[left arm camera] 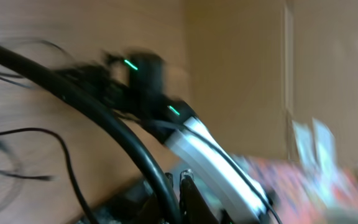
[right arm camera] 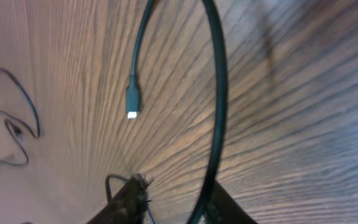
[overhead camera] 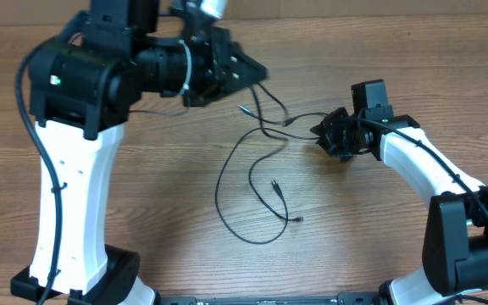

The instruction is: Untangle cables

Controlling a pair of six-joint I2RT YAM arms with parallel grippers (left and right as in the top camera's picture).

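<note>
At table centre, a touch toward 12 o'clock, we see the cables [overhead camera: 263, 129]: thin black cords spread loosely on the wood. Strands cross in a small tangle at the top of the bunch. From there one big open loop swings out to 7 o'clock and curls back toward 5. A shorter strand snakes inside it, with a small plug end lying loose in the middle. Another plug end [overhead camera: 244, 108] sits at 11 o'clock of the tangle.

One strand climbs from the tangle toward 12 o'clock, up to the left claw [overhead camera: 257, 78], which hangs above the table [overhead camera: 159, 186]. The left claw is closed tight. Its wrist view is smeared, so we cannot tell whether that strand is pinched.

At 3 o'clock of the tangle the right claw [overhead camera: 327, 135] sits low at the table, with cords running to it. In its wrist view the fingers [right arm camera: 126, 199] are parted narrowly. One strand passes between them close to the right-hand finger and does not look clamped. That strand arcs over and ends in a silver-tipped plug [right arm camera: 132, 102] on the wood. More loose cable curls at 9 o'clock of that view.
</note>
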